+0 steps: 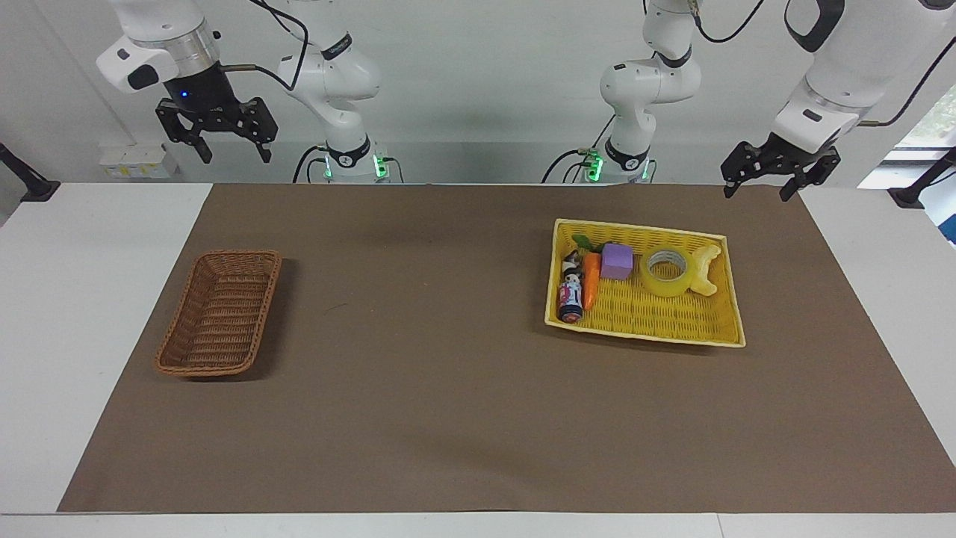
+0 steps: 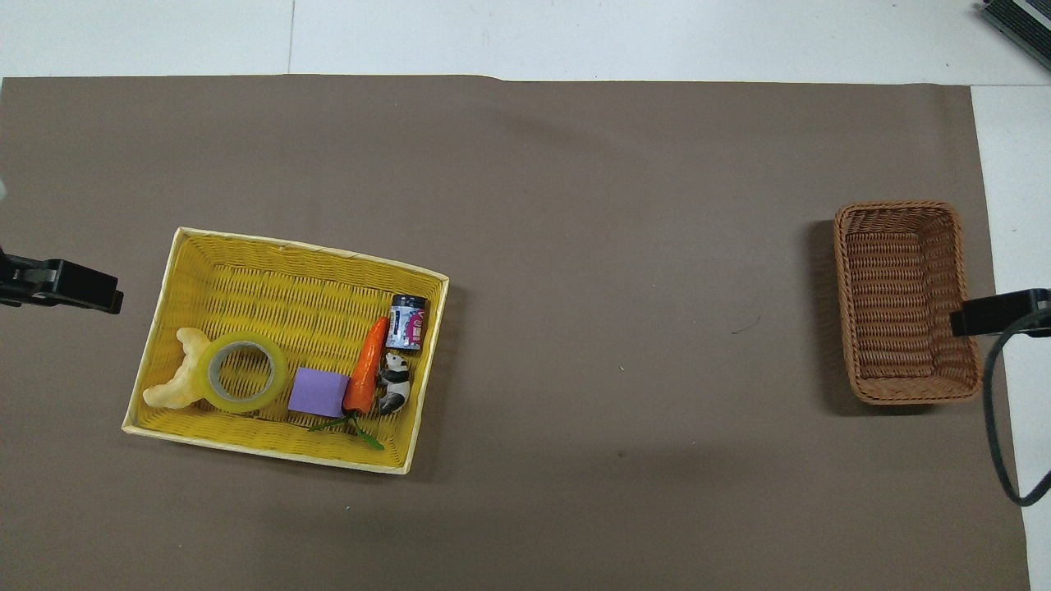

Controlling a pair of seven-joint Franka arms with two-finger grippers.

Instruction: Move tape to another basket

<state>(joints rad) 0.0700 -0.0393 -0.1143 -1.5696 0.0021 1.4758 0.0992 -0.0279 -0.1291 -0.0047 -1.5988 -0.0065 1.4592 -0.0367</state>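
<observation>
Brown matting (image 1: 448, 373) is covering the table, both arms waiting raised.
Translucent yellow tape roll (image 1: 667, 272) is lying in the bright yellow woven tray (image 1: 650, 325); the dark brown wicker basket (image 1: 219, 314) is sitting well apart; left gripper (image 1: 777, 178) and right gripper (image 1: 216, 140) are hanging open.

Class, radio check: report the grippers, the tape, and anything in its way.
Left gripper and right gripper open, raised, waiting. Tape flat in yellow tray, between crescent toy and purple block. Brown basket holds nothing.

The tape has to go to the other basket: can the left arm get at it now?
Probably yes: the tape lies flat, uncovered, and the open left gripper hangs near its yellow basket.
</observation>
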